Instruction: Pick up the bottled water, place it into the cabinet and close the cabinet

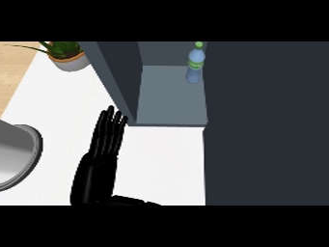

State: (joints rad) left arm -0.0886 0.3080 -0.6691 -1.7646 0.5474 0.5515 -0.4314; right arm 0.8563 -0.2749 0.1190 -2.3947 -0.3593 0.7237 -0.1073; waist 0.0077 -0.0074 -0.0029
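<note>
Clear plastic bottled water [195, 65] upright inside boxy grey cabinet [171, 96]

The bottled water [195, 65] is seen standing upright inside the cabinet [171, 103], toward the back of its grey floor and close against the right side. It is a slim, pale blue, see-through bottle with a green band round its upper part and what appears to be a green cap. The cabinet is a dark slate box with a lighter grey interior; it is shown open, and the large dark panel [274, 123] at the right is probably its door.
</note>
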